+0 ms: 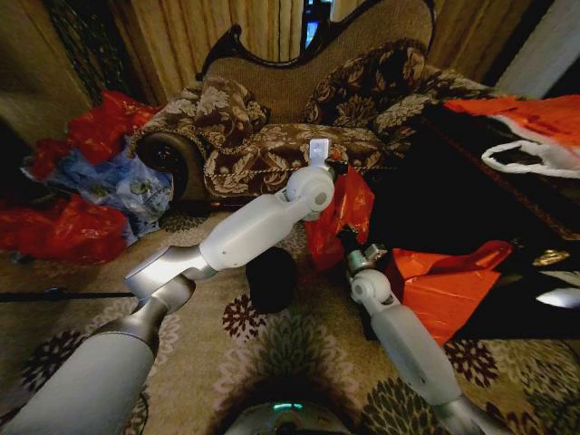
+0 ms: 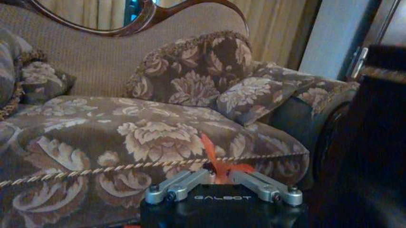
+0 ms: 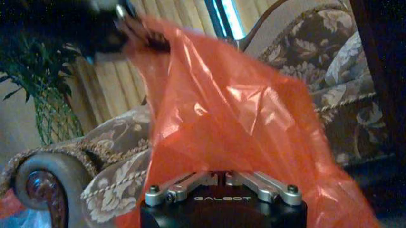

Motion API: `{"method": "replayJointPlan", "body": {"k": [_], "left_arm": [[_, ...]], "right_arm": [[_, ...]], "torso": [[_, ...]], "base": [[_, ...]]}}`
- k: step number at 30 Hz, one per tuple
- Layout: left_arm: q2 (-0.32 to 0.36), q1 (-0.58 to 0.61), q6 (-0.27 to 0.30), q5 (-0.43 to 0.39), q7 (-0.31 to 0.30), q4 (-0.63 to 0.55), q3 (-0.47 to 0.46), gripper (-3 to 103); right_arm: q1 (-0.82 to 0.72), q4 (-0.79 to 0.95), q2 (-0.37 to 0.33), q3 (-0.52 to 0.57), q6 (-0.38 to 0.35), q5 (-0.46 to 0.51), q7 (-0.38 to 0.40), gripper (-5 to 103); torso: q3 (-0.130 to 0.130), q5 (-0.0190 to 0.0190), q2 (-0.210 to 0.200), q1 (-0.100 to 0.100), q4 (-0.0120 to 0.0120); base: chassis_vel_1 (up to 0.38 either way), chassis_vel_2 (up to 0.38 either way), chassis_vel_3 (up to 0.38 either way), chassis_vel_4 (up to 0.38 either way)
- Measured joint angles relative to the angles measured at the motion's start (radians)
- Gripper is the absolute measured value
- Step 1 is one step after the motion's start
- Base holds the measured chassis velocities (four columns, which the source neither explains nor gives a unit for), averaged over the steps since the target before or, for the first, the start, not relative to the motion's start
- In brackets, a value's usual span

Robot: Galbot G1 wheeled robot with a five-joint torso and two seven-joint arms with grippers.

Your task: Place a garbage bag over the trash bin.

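Observation:
The garbage bag (image 1: 350, 210), thin shiny red plastic, hangs in front of the sofa between both grippers. My left gripper (image 1: 333, 167) is shut on its top edge; in the left wrist view a red twist of the bag (image 2: 213, 153) sticks out of that gripper (image 2: 220, 175). Lower down, my right gripper (image 1: 347, 241) is shut on the bag's lower part, and in the right wrist view the bag (image 3: 235, 109) rises as a sheet from this gripper (image 3: 222, 176). The trash bin (image 1: 270, 277), small and black, stands upright on the carpet just left of and below the bag.
A floral sofa (image 1: 272, 136) stands behind the bag. Heaped red and blue bags (image 1: 86, 186) lie at the left. A stiffer orange-red bag (image 1: 444, 283) leans by a dark table (image 1: 471, 204) on the right. Patterned carpet (image 1: 290, 353) lies in front.

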Motion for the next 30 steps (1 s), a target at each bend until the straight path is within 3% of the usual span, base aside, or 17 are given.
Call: {"method": "replayJointPlan", "body": {"k": [5,14,18,25,30], "left_arm": [[0.057,0.029,-0.03,0.063,0.131,0.035,0.005,0],[0.151,0.031,-0.026,-0.005,0.185,-0.053,0.007,0],[0.169,0.024,-0.026,-0.018,0.173,-0.061,0.009,0],[0.119,0.013,-0.048,0.001,0.051,-0.028,0.008,0],[0.085,-0.015,-0.057,0.018,-0.001,0.002,-0.002,0]], "right_arm": [[-0.087,0.068,-0.049,0.012,-0.001,0.009,-0.001,0],[-0.174,0.122,-0.077,0.013,0.01,-0.001,-0.014,0],[-0.202,0.178,-0.09,0.014,0.012,0.002,-0.003,0],[-0.325,0.292,-0.125,0.049,0.008,0.005,-0.025,0],[-0.391,0.306,-0.117,0.043,0.016,-0.017,-0.042,0]], "torso": [[0.0,-0.0002,0.0,0.0,0.0002],[0.0,-0.0001,0.0,0.0,0.0002],[0.0,-0.0001,0.0,0.0,0.0004],[0.0,0.0,0.0,0.0,0.0],[0.0,0.0003,0.0,0.0,-0.0001]], "base": [[0.0,0.0,0.0,0.0],[0.0,0.0,0.0,0.0],[0.0,0.0,0.0,0.0],[0.0,0.0,0.0,0.0],[0.0,0.0,0.0,0.0]]}}
